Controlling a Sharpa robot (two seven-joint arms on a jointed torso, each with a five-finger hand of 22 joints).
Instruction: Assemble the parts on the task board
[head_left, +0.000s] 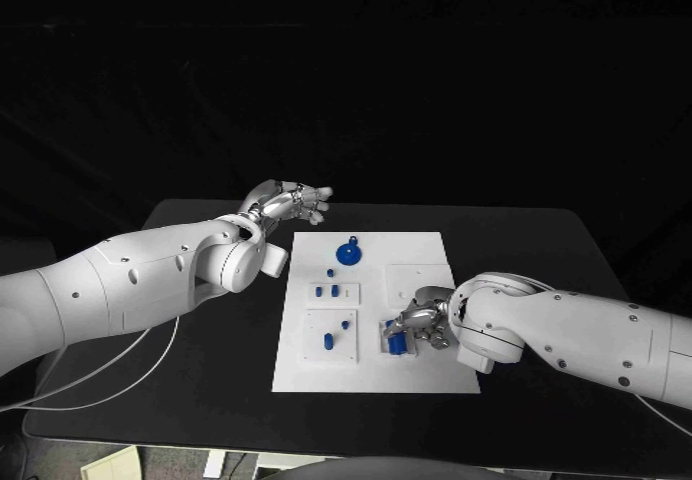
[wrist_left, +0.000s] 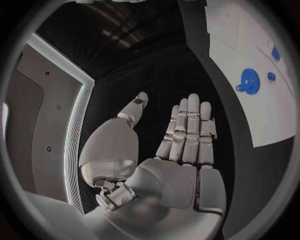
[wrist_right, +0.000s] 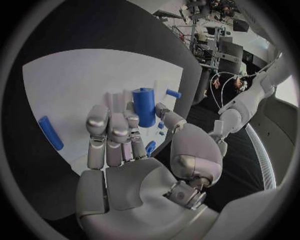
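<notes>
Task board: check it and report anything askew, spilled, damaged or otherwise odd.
Nothing stands out. The task board lies flat and square on the table, with the blue gear and small blue parts in its recesses. The right hand is at the blue cylinder, which lies on its side. The left hand hovers off the board.

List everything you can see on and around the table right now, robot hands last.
Table: one, black, under everything.
Task board: one, white, middle of the table.
Gear-shaped part: one, blue, far end of the board.
Small parts: several, blue, mid-board toward the robot's left; exact count unclear.
Long part: one, blue, near-left panel of the board.
Cylinder: one, blue, lying on its side on the board just beyond the right fingertips; contact unclear.
Left robot hand: silver, off the board's far-left corner, fingers straight, holding nothing.
Right robot hand: silver, over the board's near-right area by the cylinder.
</notes>
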